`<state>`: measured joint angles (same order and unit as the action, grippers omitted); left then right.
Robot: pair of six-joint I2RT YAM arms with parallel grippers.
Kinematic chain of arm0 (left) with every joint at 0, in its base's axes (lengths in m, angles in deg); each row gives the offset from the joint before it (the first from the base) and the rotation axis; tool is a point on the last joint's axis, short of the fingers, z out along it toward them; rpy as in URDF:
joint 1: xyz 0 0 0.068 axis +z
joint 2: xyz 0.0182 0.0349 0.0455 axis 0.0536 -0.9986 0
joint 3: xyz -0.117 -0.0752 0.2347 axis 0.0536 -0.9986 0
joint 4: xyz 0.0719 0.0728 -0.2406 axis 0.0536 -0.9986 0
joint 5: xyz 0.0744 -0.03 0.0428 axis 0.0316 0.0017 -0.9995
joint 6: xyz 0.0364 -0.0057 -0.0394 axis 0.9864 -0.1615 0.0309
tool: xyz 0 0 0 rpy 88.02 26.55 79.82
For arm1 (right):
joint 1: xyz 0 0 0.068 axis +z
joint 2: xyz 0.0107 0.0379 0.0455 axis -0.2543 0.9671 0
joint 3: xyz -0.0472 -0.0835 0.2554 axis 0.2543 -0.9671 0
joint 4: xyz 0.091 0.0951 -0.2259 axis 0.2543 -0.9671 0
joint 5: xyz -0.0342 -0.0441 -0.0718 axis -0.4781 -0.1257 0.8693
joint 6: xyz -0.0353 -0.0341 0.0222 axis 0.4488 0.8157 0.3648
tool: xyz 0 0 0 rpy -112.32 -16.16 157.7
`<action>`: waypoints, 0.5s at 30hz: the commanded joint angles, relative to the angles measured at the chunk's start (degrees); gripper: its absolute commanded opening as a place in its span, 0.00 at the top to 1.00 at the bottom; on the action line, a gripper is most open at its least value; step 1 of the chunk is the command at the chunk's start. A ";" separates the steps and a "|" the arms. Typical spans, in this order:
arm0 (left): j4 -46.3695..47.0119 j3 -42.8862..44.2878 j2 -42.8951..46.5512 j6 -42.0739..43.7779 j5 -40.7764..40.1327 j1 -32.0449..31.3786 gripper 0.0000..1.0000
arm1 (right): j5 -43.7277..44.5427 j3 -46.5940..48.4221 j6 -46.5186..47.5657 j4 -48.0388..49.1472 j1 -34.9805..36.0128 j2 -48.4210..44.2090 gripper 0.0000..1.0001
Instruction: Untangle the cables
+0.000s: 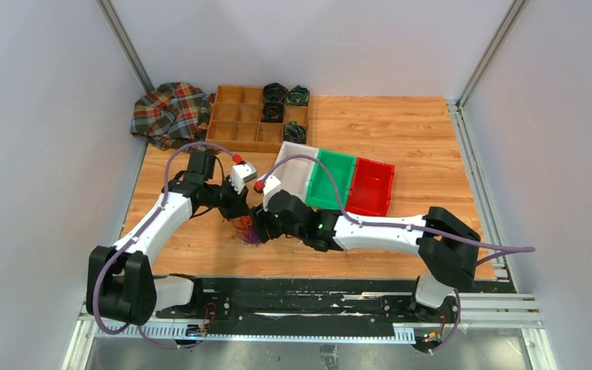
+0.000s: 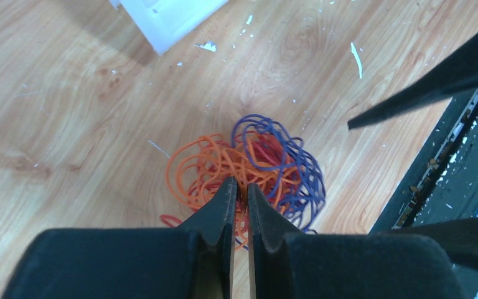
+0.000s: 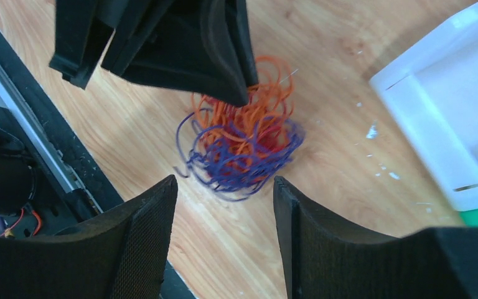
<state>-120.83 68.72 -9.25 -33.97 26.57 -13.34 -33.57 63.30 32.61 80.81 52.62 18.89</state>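
There is one bunch of cables (image 2: pixel 249 165), with strands in three colours: orange, purple and red. There are three bins, namely one white bin (image 1: pixel 297 173), one green bin (image 1: pixel 331 179) and one red bin (image 1: pixel 371 185), plus one wooden tray (image 1: pixel 235 116) and one plaid cloth (image 1: pixel 171 112); the tray holds what look like four dark coils (image 1: pixel 275 92), though they are small from overhead. There are two arms, the left arm (image 1: pixel 150 223) and the right arm (image 1: pixel 385 231), each with one two-fingered gripper: the left gripper (image 2: pixel 241 190) and the right gripper (image 3: pixel 224 187).
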 commanded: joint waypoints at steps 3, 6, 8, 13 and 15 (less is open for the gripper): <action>4.46 -3.51 5.89 -5.86 -4.75 -0.15 0.99 | 7.41 1.32 -8.12 2.52 4.18 4.69 0.42; 5.48 -4.82 7.37 -7.12 -5.68 -0.11 0.99 | 7.54 -0.36 -10.00 6.51 4.28 6.01 0.42; 5.64 -5.52 7.65 -7.54 -5.93 -0.15 0.99 | 8.27 -0.31 -10.74 7.69 4.28 7.55 0.42; 5.22 -6.30 7.77 -6.87 -7.93 -0.12 0.99 | 11.87 -0.59 -12.20 9.36 4.10 10.63 0.58; 5.26 -6.40 8.06 -6.10 -9.76 -0.13 0.99 | 12.30 -1.60 -11.92 9.93 3.97 10.26 0.69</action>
<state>-116.61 62.95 -2.37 -40.39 19.99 -13.34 -25.16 63.22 22.45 87.55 56.55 28.92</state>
